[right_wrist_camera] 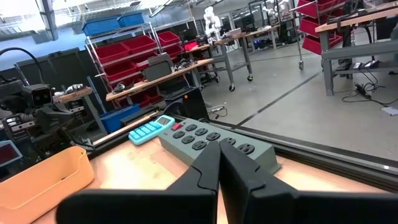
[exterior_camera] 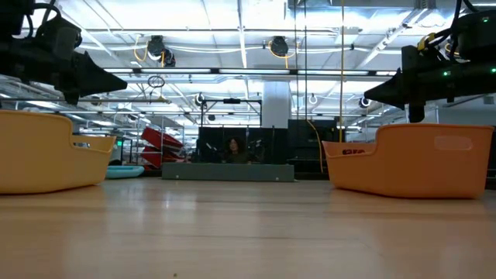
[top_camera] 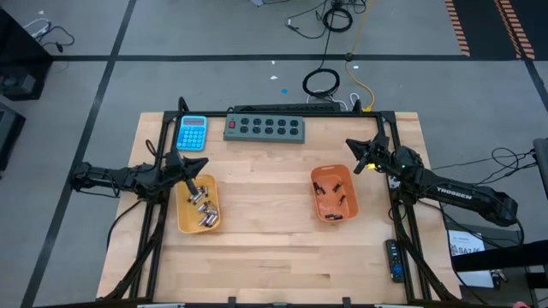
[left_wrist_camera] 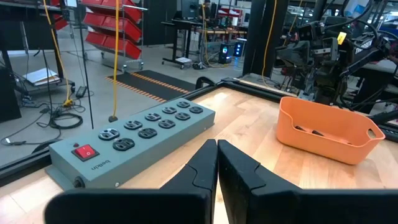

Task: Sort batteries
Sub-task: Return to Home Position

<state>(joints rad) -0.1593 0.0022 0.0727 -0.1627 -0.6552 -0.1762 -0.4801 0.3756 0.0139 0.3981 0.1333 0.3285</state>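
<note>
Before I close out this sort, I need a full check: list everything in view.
silvery batteries: several, silver-grey, in the yellow-orange bin
black batteries: several, black, in the orange bin
yellow-orange bin: one, table's left side
orange bin: one, table's right side
power strip: one, grey with a red switch, far edge
calculator: one, blue, left of the power strip
small device: one, black and blue, right edge, kind unclear
table: one, light wood
person: one, far back in the room
left gripper: dark, shut, by the yellow-orange bin's far edge
right gripper: dark, shut, beyond the orange bin's far right corner
</note>
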